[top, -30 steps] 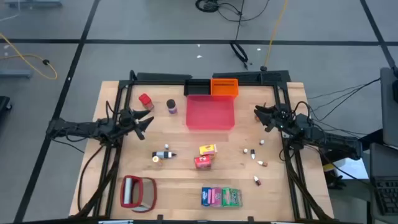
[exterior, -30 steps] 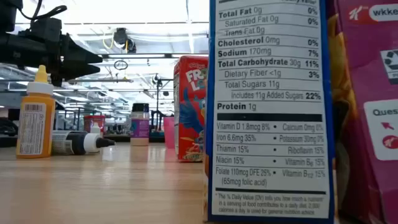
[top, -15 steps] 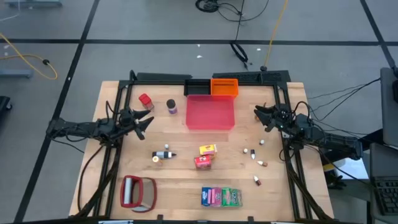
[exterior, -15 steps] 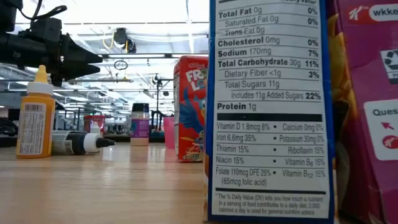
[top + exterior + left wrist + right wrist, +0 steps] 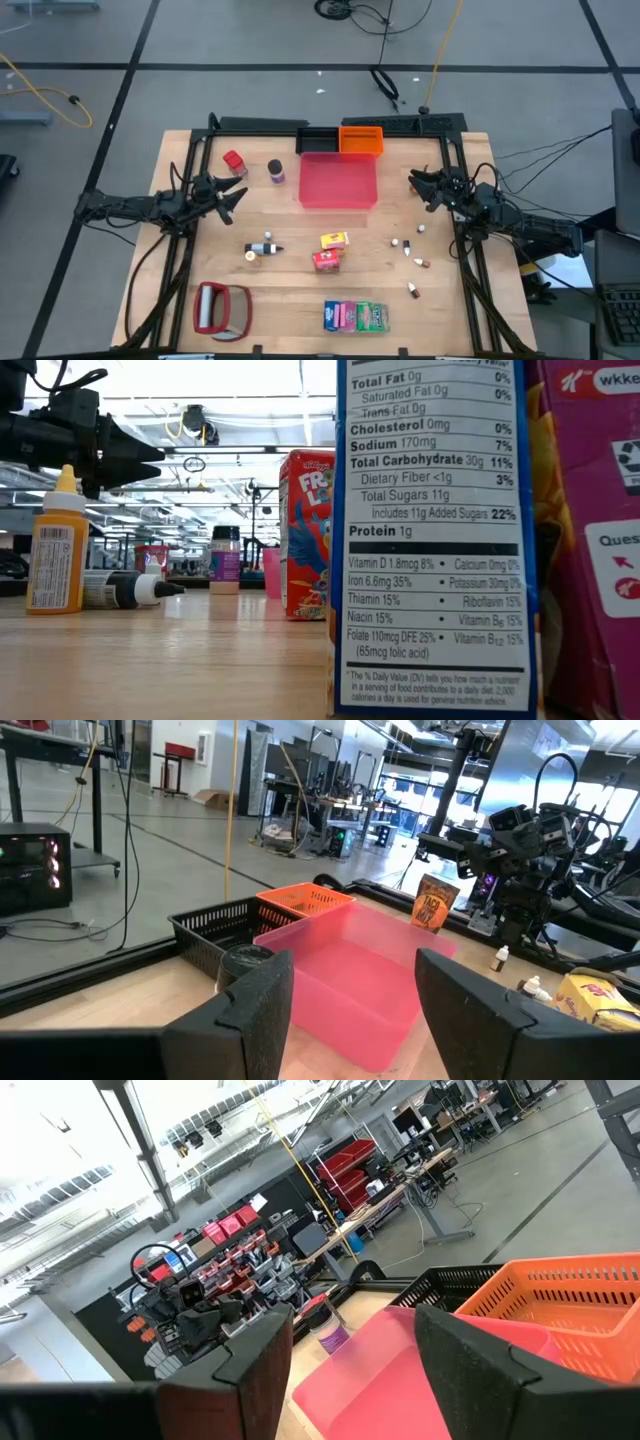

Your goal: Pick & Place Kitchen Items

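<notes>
With both the left pincer and right pincer parted and empty, the nearby purple jar is best straddled squarely before closure.

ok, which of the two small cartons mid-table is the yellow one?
The yellow carton, farther from the front edge and nearer the pink tray. The red carton sits just in front of it.

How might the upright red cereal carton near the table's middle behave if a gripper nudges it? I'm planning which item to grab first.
The red cereal carton stands tall on a narrow base, so a high push would probably tip it. It looks like thin cardboard, likely light and somewhat crushable. Its flat faces should keep it from rolling.
</notes>
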